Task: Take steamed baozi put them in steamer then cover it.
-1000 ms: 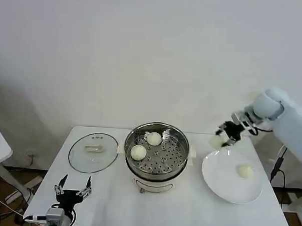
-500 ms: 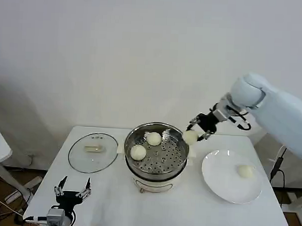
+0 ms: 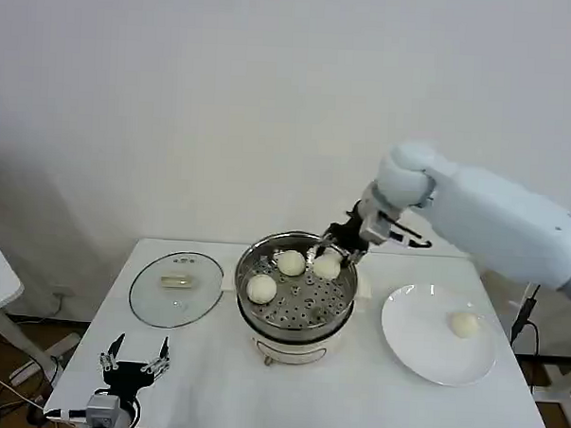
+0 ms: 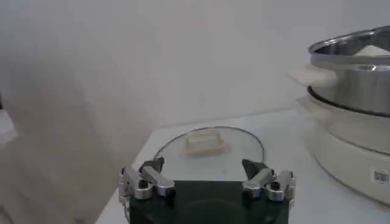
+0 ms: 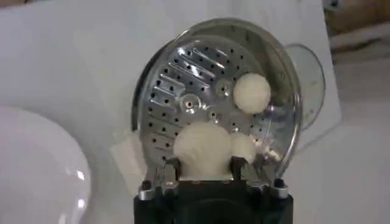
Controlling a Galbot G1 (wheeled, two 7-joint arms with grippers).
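No text, brand, number or sign can be read anywhere here. The one candidate is a small pale sticker (image 4: 380,176) low on the white base of the steamer (image 4: 356,73), seen in the left wrist view; it carries tiny dark marks, too small to make out as letters or figures.
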